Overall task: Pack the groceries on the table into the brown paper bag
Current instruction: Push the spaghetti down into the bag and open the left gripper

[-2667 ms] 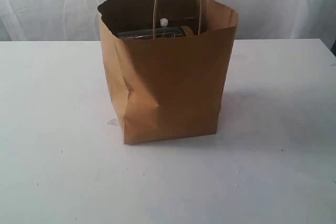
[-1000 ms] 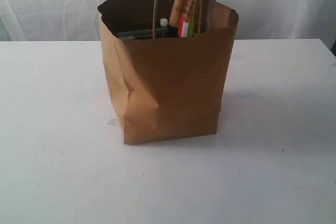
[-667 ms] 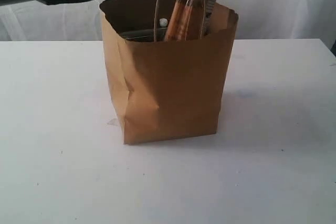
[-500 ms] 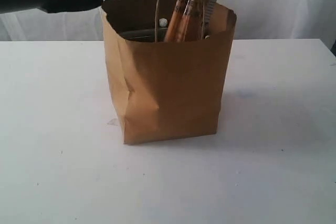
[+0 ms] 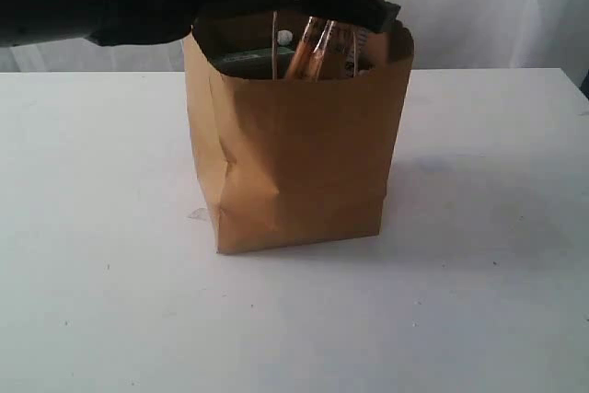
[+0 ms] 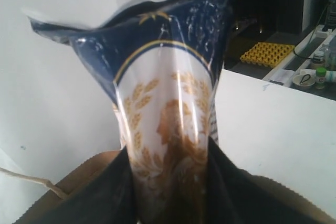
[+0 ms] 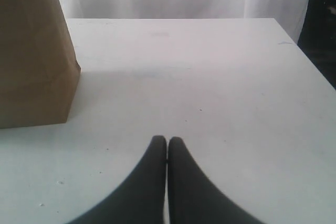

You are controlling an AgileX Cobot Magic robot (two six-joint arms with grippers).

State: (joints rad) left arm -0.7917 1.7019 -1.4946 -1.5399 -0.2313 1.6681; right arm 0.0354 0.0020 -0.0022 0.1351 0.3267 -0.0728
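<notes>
Left pincer [image 6: 169, 182] grips spaghetti packet [image 6: 168, 93], wrist view

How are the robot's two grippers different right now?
The left gripper has its jaws pinching the spaghetti packet; the right gripper has its jaws shut on nothing. The left gripper is above the open brown paper bag; the right gripper is over the table, beside the bag. Both have dark jaws.

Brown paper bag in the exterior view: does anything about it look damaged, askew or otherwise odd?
The tall brown kraft paper bag has a crumpled dent low on its front face, towards its left edge, and a wavy rim. A small white scrap lies on the white table at its left base corner.
</notes>
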